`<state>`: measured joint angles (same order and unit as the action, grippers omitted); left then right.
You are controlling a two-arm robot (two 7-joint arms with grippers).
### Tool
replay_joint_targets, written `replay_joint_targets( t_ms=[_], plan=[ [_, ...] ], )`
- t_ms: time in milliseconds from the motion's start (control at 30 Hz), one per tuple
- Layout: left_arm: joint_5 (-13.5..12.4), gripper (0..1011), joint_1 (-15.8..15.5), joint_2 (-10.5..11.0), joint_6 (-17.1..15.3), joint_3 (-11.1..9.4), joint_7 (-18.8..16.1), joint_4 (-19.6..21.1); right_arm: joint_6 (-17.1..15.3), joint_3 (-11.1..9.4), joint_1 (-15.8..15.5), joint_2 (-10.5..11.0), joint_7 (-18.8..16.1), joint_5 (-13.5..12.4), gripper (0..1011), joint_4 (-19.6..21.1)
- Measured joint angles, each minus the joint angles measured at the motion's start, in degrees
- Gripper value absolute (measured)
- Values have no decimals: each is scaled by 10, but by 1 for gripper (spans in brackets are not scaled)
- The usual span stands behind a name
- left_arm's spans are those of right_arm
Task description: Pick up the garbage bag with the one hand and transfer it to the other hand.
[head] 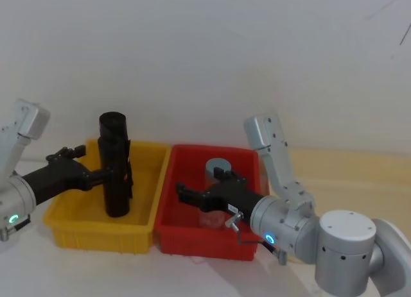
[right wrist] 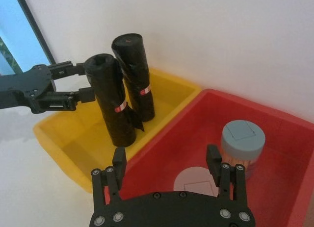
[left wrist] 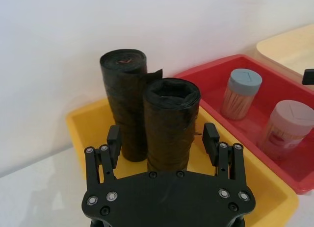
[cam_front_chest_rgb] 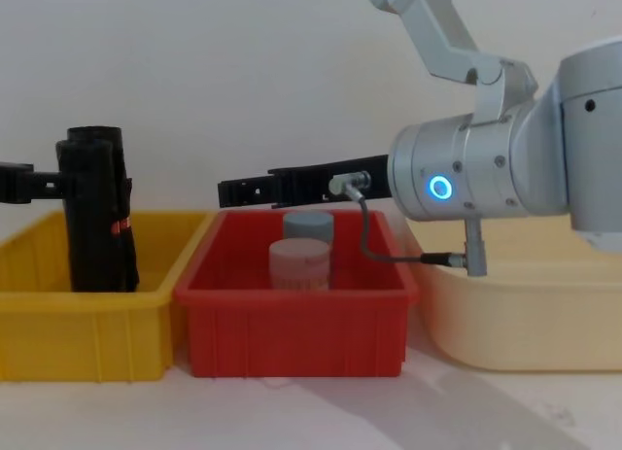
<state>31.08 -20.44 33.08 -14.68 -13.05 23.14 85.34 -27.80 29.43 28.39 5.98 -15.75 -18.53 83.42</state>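
The garbage bag [left wrist: 171,119] is a tall black crinkled roll with a small red label, standing upright in the yellow bin [head: 77,229]. A second black roll [left wrist: 122,89] stands just behind it. My green-ringed left gripper [left wrist: 162,138] reaches in from the left and is open, with one finger on each side of the nearer roll [right wrist: 110,109] and small gaps showing. My blue-ringed right gripper [right wrist: 166,161] hovers open over the red bin [head: 205,236], above the pink-lidded jar [right wrist: 196,180], holding nothing.
A blue-lidded jar [right wrist: 243,141] stands beside the pink-lidded one in the red bin, which touches the yellow bin's right side. A cream tray [cam_front_chest_rgb: 515,314] sits further right. A white wall runs close behind both bins.
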Motion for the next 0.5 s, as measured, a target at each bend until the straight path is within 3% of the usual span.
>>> replay_joint_targets(
  t_ms=[500],
  plan=[
    [6, 1002, -33, -12, -16, -24, 15, -36, -9, 1, 5, 6, -2, 8, 1002, -12]
  ],
)
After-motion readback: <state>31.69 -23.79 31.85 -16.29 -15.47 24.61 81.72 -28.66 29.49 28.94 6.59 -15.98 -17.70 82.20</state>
